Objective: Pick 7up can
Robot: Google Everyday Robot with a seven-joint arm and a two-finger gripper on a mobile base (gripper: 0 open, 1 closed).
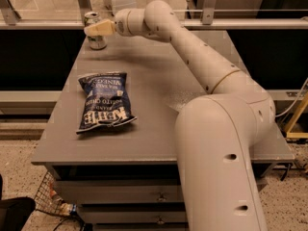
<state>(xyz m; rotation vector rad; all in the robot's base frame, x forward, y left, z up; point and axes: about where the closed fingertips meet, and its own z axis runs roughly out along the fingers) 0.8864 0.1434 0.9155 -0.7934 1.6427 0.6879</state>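
Observation:
The 7up can (97, 41) stands upright at the far left corner of the grey table (159, 76); its silvery top and pale printed sides show. My gripper (94, 29) reaches in from the right at the can's mid height, and its cream tip lies across the front of the can. The can's base rests on the table top. The white arm (192, 52) stretches diagonally across the table from the near right.
A dark blue chip bag (105, 102) lies flat on the left half of the table, nearer than the can. A railing with glass panels (48, 23) runs behind the table. Drawers (159, 196) sit under the top. A wire basket (53, 201) is on the floor at lower left.

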